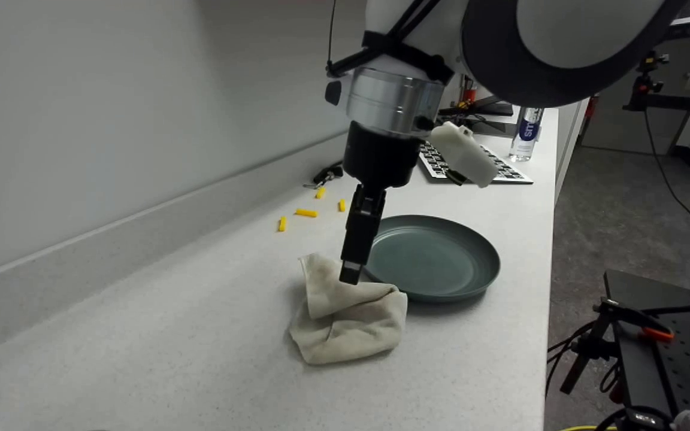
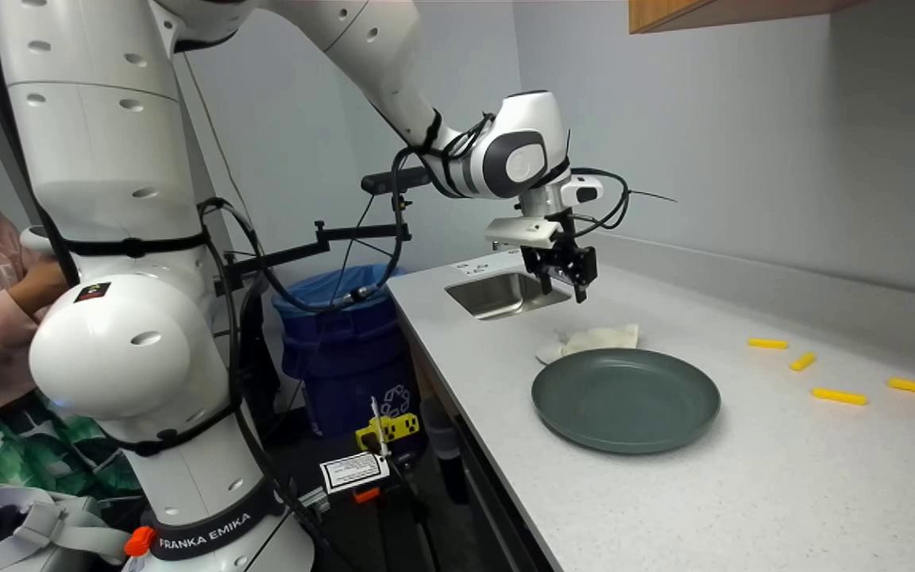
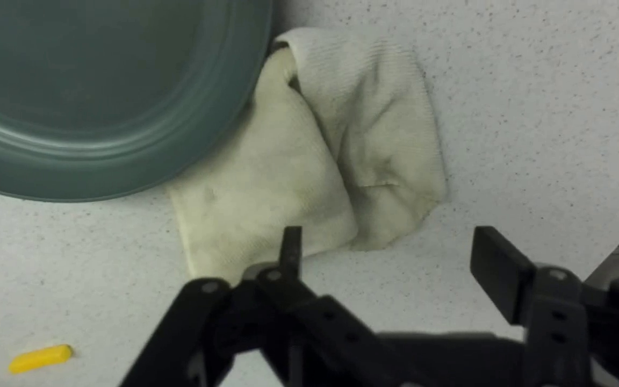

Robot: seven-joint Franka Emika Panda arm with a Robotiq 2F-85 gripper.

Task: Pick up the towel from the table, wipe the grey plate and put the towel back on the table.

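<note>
Looks smooth, matt and finely speckled across desk [image 1: 201, 359]. Reads as matt cloth in towel [image 3: 309, 161], ribbed on folded part. Shows satin sheen on smooth grey plate [image 2: 624, 405]. Looks dark and matt on gripper [image 3: 386, 252]. Shines as bare metal on wrist collar [image 1: 390, 102] and in sink [image 2: 497, 298] near desk's corner. Seems plastic and smooth on yellow pieces [image 2: 839, 396] near desk's wall edge. Looks clear and glossy on bottle [image 1: 527, 134] by desk's opposite edge. Resembles wood on overhead cabinet [image 2: 712, 9].

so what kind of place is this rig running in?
Probably a lab or office with a kitchenette-style counter: a sink is set into it, a checkerboard lies on it, and a blue recycling bin stands beside it.
</note>
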